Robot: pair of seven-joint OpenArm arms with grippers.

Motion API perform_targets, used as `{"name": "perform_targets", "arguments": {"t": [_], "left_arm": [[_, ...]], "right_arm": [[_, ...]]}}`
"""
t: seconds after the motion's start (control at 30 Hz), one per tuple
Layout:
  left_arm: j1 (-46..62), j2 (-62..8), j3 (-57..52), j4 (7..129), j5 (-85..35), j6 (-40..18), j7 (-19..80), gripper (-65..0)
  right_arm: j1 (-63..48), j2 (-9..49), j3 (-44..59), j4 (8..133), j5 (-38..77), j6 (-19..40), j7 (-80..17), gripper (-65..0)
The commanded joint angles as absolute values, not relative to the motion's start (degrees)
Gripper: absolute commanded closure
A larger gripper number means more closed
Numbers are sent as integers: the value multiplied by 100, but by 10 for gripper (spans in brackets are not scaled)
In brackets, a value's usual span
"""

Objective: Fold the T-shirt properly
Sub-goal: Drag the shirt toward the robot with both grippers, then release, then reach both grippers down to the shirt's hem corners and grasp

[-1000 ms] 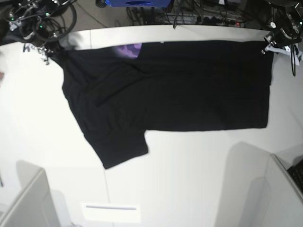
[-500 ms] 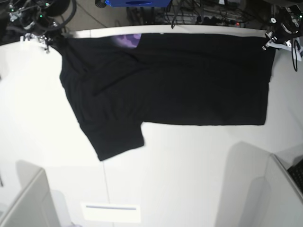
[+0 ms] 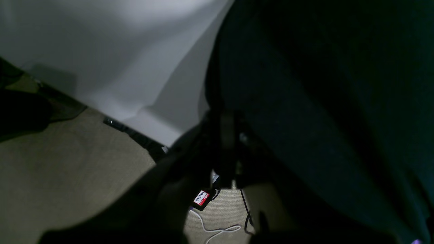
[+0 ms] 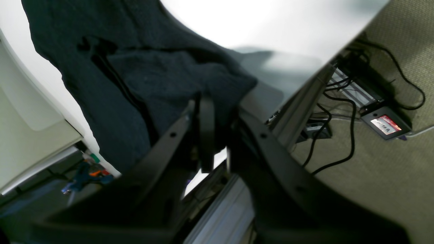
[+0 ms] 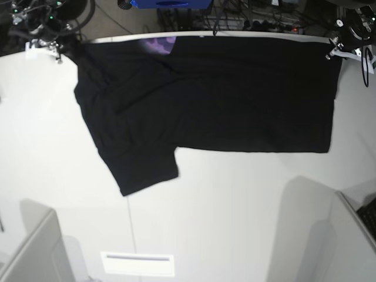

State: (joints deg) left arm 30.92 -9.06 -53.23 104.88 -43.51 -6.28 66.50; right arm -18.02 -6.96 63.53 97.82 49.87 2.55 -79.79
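One black T-shirt [image 5: 223, 100] lay spread across the far half of the white table [image 5: 235, 223], its top edge running along the table's far edge. One short sleeve [image 5: 144, 170] stuck out toward the near side at base-view left. One small patch of purple print [image 5: 160, 46] showed at the far edge where the cloth was turned over.

Two grippers were present, one at each far corner of the shirt. Right gripper [image 5: 56, 50], base-view left: in its wrist view the two black fingers [image 4: 206, 125] stood slightly apart with bunched cloth [image 4: 169, 81] at their tips; whether the cloth was held could not be told. Left gripper [image 5: 335, 51], base-view right: jaws closed, pinching the shirt's corner [image 3: 223, 115] at the table edge.

Beyond the table: one blue box [image 5: 170, 3], tangled black cables [image 5: 247, 20], carpeted floor [image 3: 67, 169]. Two grey panels [image 5: 35, 252] stood at the near corners. One white label [image 5: 138, 263] lay on the table, near side, well apart from the shirt.
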Motion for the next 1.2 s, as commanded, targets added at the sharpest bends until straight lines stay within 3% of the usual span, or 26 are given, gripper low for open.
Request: {"name": "perform_targets", "arguments": {"t": [0.0, 0.07, 0.17, 0.2, 0.27, 0.43, 0.53, 0.63, 0.77, 0.93, 1.17], "left_arm": [[3169, -989, -5385, 10580, -4356, -664, 6580, -94], [3169, -989, -5429, 10571, -4356, -664, 6571, -273], [3125, -980, -5789, 10580, -4365, -664, 6571, -510], [3116, -980, -5903, 10580, -4365, -664, 6571, -569], [3108, -1007, -6141, 10589, -4365, -664, 6571, -612], [2976, -1086, -6730, 10598, -4374, -664, 6571, -555], [2782, -1209, -7029, 10589, -4391, -664, 6571, -474], [2563, -1385, -7037, 10607, -4400, -664, 6571, -304], [2193, -1429, -6976, 10598, -4400, -664, 6571, 0], [1956, -1578, -6158, 10563, -4400, -664, 6571, 0], [1815, -1640, -5684, 10589, -4400, -664, 6571, 0]], "right_arm": [[-1903, -637, 6387, 9886, 5209, 259, -8000, -204], [-2009, -637, 6387, 9895, 5455, 242, -7996, -300], [-2088, -620, 6492, 9895, 5613, 242, -7969, -297], [-2079, -611, 6633, 9895, 5578, 242, -7969, -296], [-2070, -585, 6879, 9895, 5534, 242, -7969, -296], [-1895, -242, 7152, 9895, 5560, 268, -7969, -296], [-1490, 22, 7090, 9895, 5560, 277, -7969, -293], [-927, 312, 6756, 9833, 5516, 277, -7969, -293], [-295, 673, 5684, 9789, 5516, 277, -7793, -293], [681, 857, 4092, 9068, 4708, 312, -6967, -300], [1719, 892, 2554, 7178, 3451, 1200, -5332, -302]]}}
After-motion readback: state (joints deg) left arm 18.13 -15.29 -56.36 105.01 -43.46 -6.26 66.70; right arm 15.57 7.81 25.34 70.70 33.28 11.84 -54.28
